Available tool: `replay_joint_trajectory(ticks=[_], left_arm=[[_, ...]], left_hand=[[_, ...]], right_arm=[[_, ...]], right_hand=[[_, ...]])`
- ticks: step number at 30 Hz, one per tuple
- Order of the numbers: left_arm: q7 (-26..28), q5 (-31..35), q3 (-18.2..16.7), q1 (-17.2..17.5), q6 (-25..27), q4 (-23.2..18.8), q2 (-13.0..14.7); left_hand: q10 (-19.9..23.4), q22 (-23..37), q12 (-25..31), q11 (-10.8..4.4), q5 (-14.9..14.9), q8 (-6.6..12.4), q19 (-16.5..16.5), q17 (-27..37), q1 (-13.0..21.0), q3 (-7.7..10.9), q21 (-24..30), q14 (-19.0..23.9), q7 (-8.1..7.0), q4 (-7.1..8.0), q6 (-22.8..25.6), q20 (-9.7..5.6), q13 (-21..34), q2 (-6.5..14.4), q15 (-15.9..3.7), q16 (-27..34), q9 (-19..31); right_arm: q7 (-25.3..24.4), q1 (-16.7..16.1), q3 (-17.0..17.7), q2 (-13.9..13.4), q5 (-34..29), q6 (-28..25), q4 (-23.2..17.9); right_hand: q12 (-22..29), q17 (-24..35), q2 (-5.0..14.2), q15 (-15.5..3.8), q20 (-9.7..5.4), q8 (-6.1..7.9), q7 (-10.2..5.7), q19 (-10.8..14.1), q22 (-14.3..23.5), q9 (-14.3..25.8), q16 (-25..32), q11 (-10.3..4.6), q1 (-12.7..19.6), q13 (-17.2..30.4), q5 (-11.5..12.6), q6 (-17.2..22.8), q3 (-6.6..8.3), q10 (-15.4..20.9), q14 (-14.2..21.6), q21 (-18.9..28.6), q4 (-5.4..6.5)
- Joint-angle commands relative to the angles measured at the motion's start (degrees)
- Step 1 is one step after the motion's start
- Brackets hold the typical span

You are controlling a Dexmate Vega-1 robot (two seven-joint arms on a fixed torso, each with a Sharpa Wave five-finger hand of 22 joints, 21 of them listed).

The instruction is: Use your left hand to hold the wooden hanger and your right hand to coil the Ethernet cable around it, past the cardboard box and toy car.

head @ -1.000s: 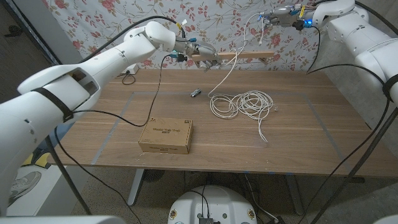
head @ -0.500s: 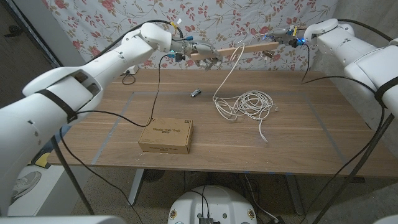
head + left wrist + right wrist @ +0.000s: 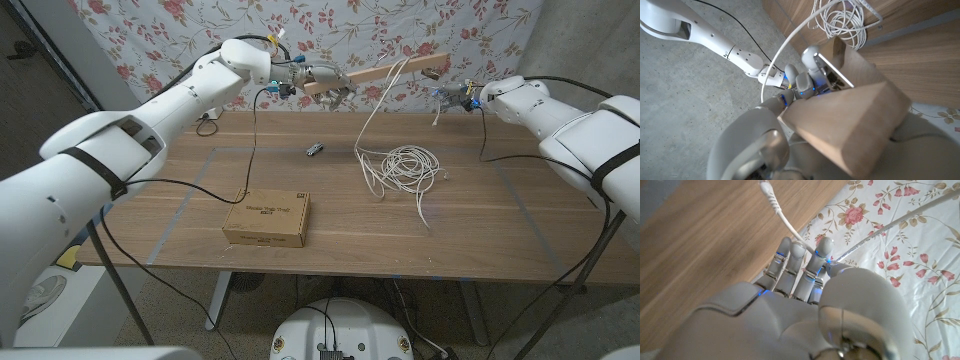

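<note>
My left hand (image 3: pixel 318 80) grips the wooden hanger (image 3: pixel 385 72) at its near end and holds it in the air above the table's far edge, its free end tilted upward. The white Ethernet cable (image 3: pixel 375 105) runs over the hanger and drops to a loose coil (image 3: pixel 405 165) on the table. My right hand (image 3: pixel 457 95) hangs beyond the hanger's free end and pinches the cable near its plug (image 3: pixel 769 192). The left wrist view has the hanger (image 3: pixel 855 120) close up, with the right hand (image 3: pixel 812 75) and coil (image 3: pixel 845 20) beyond. The cardboard box (image 3: pixel 266 218) and small toy car (image 3: pixel 314 150) sit on the table.
The wooden table (image 3: pixel 500 220) stands before a floral cloth backdrop (image 3: pixel 150 30). A black lead (image 3: pixel 250 140) from my left arm trails over the table's left half. A white block (image 3: pixel 208 112) lies at the far left edge.
My right hand came down from high above the hanger, past its free end, to lower right, carrying the cable over it. The hanger's free end tipped up. The coil shifted slightly right.
</note>
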Motion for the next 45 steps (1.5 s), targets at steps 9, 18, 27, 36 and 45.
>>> replay_joint_trajectory(ticks=[9, 18, 27, 36, 45], left_arm=[[7.72, 1.03, -2.39, 1.85, 2.41, -1.47, -0.08], [17.2, 3.7, -3.17, 4.75, 5.48, -8.7, 2.3], [22.0, 5.97, -2.82, 5.45, 6.06, -11.31, 2.66], [23.11, 8.15, -1.36, 4.55, 6.11, -10.47, 1.39], [21.68, 8.5, -0.58, 3.62, 6.22, -9.29, 0.43]], left_hand=[[0.31, -0.01, 0.47, -0.41, -0.35, 0.34, 0.32, -0.18, 0.3, 0.09, -0.06, -0.21, 0.27, 0.02, 0.24, -0.15, 0.08, 0.5, 0.02, 0.14, -0.05], [0.1, 0.15, 0.41, -0.27, -0.37, 0.44, 0.15, -0.1, 0.3, 0.04, 0.01, -0.09, 0.19, 0.01, 0.26, -0.08, 0.08, 0.46, -0.04, 0.22, -0.02], [0.17, 0.14, 0.44, -0.27, -0.35, 0.47, -0.01, -0.75, 0.28, 0.01, -0.05, -0.36, 0.1, 0.02, 0.25, -0.1, 0.08, 0.37, 0.2, -0.29, -0.05], [0.09, -0.07, 0.41, -0.32, -0.3, 0.53, 0.08, -0.72, 0.29, 0.04, -0.15, -0.23, 0.23, 0.0, 0.23, -0.06, 0.09, 0.29, 0.0, -0.2, -0.02], [0.09, 0.02, 0.42, -0.33, -0.27, 0.53, -0.01, -0.9, 0.29, 0.07, -0.08, -0.14, 0.28, 0.01, 0.21, -0.06, 0.09, 0.28, -0.13, -0.27, -0.07]], right_arm=[[17.39, -12.16, 10.15, -2.66, 6.19, 8.84, 0.73], [27.72, -15.94, 17.26, -2.42, 9.02, 20.13, 4.56], [38.78, -21.76, 24.08, -3.62, 12.99, 31.05, 0.32], [47.19, -25.77, 29.23, -3.36, 18.75, 36.37, -5.7], [56.43, -26.25, 33.03, -1.56, 24.01, 40.39, -8.56]], right_hand=[[0.2, 0.18, 0.56, -8.16, -0.29, 0.29, 0.19, -0.33, 0.24, 0.07, -0.09, -0.07, 0.41, 0.13, 0.24, 0.19, 0.62, 0.04, 0.13, 0.33, -0.41], [0.37, 0.18, 0.56, -8.15, -0.29, 0.38, 0.3, -0.32, 0.23, 0.16, -0.13, -0.07, 0.43, 0.33, 0.23, 0.17, 0.6, 0.02, 0.08, 0.4, -0.38], [0.6, 0.17, 0.58, -8.16, -0.36, 0.48, 0.22, -0.41, 0.23, 0.17, -0.14, -0.25, 0.46, 0.53, 0.2, 0.31, 0.61, 0.14, 0.12, 0.45, -0.35], [1.02, 0.19, 0.55, -8.15, -0.44, 0.55, 0.12, -0.64, 0.18, 0.13, -0.11, -0.3, 0.47, 1.04, 0.16, 0.36, 0.62, 0.21, 0.19, 0.41, -0.3], [1.19, 0.19, 0.5, -8.18, -0.66, 0.63, -0.25, -0.66, 0.16, 0.08, -0.09, -0.36, 0.41, 1.4, 0.11, 0.34, 0.63, -0.06, 0.28, 0.37, -0.23]])
